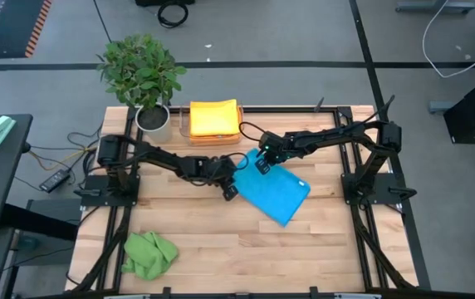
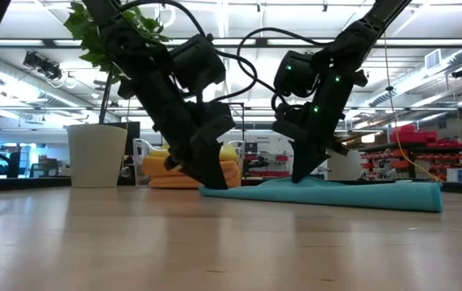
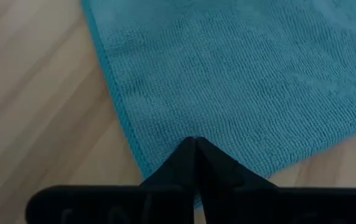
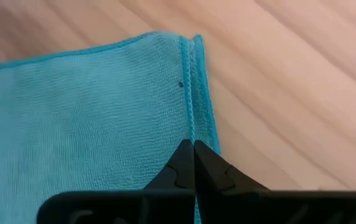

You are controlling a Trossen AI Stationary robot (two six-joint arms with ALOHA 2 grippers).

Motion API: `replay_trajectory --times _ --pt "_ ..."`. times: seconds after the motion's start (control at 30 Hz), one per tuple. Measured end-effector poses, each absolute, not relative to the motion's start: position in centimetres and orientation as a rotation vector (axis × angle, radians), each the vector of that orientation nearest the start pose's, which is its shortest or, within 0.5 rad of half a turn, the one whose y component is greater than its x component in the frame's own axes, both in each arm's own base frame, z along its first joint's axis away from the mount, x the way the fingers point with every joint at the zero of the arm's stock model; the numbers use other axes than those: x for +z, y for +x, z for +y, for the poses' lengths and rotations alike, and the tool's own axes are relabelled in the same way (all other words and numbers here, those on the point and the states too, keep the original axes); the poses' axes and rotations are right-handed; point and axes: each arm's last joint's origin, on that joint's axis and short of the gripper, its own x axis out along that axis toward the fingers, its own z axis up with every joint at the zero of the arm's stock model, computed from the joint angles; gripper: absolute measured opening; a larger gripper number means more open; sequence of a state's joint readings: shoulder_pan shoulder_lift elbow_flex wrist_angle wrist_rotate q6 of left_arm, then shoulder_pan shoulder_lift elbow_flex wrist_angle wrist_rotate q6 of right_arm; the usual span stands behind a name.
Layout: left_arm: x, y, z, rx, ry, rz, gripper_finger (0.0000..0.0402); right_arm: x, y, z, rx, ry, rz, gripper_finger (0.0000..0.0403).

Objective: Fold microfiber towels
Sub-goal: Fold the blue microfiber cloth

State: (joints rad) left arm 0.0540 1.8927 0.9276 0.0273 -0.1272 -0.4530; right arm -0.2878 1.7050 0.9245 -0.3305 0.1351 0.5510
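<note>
Blue towel (image 1: 275,192) pinched by left pincer (image 1: 231,192) and right pincer (image 1: 262,164), plant (image 1: 141,71) behind.

Blue towel (image 1: 276,191) lies folded flat mid-table — green one (image 1: 148,253) crumpled near the front-left corner, orange-yellow stack (image 1: 213,117) behind.

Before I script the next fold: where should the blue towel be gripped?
Probably at the corners of one edge, coming down from above. The blue towel lies flat on the table, so only edges lift. The left gripper is closing on a corner, and the right gripper is shut on an edge near a corner.
</note>
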Motion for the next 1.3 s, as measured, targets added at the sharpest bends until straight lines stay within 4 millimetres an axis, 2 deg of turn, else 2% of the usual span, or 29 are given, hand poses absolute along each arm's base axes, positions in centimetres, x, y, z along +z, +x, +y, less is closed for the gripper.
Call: replay_trajectory --times 0.3,0.5,0.63,0.73,0.87,1.1,1.3 --pt "10.3 34.8 2.3 0.385 -0.396 0.901 0.0016 14.8 29.7 -9.6 -0.742 0.557 0.996 0.0009" --pt "10.2 34.8 2.2 0.384 -0.416 0.906 0.0014 15.7 28.9 -10.8 -0.768 0.553 0.983 0.0066" --pt "10.2 34.8 2.2 0.382 -0.419 0.908 0.0011 16.9 27.3 -11.1 -0.807 0.604 1.029 0.0113" --pt "10.1 34.8 2.2 0.362 -0.432 0.914 0.0014 18.3 25.9 -9.6 -0.774 0.648 1.113 0.0145" --pt "10.1 34.8 2.3 0.353 -0.443 0.917 0.0021 19.5 24.1 -5.8 -0.686 0.655 1.161 0.017" --pt "10.1 34.8 2.3 0.344 -0.441 0.906 0.0011 17.6 19.6 -2.5 -0.694 0.832 1.181 0.0167" --pt "10.1 34.8 2.6 0.327 -0.463 0.909 0.002 16.3 17.1 -0.7 -0.728 0.918 1.175 0.0163"
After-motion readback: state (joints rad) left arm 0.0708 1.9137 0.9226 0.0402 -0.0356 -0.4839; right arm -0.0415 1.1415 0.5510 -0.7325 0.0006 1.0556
